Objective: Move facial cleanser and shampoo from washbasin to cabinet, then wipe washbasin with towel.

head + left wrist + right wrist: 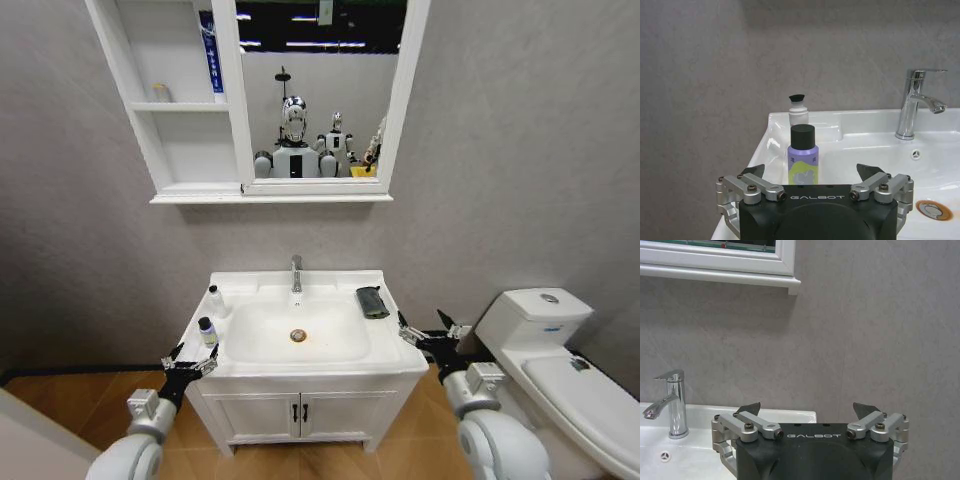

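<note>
Both grippers, left (pixel 190 366) and right (pixel 428 333), hovered with jaws wide and empty beside the washbasin (pixel 400 352); next, I judge, left must close around the purple bottle (pixel 802 156).

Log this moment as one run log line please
left gripper: open, facing purple bottle | right gripper: open beside washbasin | towel: on counter | white bottle: on counter

white arms, black grippers (pixel 810 172) marked galbot, silver screwed fingers.
</note>
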{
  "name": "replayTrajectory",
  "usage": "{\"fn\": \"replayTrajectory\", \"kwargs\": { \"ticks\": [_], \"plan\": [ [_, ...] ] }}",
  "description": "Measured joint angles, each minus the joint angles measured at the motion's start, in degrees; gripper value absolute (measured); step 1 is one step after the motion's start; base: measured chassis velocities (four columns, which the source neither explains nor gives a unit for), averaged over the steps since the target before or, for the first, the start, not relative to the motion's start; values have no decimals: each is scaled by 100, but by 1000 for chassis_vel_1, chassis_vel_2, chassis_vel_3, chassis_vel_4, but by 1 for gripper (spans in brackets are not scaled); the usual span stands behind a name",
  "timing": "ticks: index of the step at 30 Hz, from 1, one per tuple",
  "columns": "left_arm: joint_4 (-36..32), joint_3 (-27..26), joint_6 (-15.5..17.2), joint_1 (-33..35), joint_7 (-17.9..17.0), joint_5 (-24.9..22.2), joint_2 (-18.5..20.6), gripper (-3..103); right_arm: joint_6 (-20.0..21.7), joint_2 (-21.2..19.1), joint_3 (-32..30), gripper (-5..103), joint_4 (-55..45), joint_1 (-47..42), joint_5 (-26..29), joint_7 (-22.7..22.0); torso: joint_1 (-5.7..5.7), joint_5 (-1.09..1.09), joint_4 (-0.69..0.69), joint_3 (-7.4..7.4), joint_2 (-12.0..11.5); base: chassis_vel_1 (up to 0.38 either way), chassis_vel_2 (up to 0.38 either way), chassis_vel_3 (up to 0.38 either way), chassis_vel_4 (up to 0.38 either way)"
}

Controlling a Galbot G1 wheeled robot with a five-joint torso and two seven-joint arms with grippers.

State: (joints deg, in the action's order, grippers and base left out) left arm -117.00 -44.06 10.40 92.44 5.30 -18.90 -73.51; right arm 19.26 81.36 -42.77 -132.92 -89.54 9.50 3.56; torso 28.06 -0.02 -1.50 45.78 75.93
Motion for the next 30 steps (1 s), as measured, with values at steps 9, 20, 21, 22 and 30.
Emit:
{"fn": "replayTrajectory", "kwargs": {
  "ticks": [9,20,21,22,30],
  "plan": [
    [296,158,0,-352,-134,-13,96,100,-1,-60,15,100,109,169,52,16,0,0,0,0,0,0,0,0,0],
    [710,523,21,-793,-253,-45,250,100,7,-58,-18,100,203,227,45,19,0,0,0,0,0,0,0,0,0],
    [710,523,21,-793,-253,-45,250,100,7,-58,-18,100,203,227,45,19,0,0,0,0,0,0,0,0,0],
    [757,577,27,-846,-279,-56,286,100,-2,-42,-20,100,215,225,38,19,0,0,0,0,0,0,0,0,0],
    [944,692,88,-1030,-407,-126,406,100,-218,-15,-26,100,319,210,25,126,0,0,0,0,0,0,0,0,0]
  ]
}}
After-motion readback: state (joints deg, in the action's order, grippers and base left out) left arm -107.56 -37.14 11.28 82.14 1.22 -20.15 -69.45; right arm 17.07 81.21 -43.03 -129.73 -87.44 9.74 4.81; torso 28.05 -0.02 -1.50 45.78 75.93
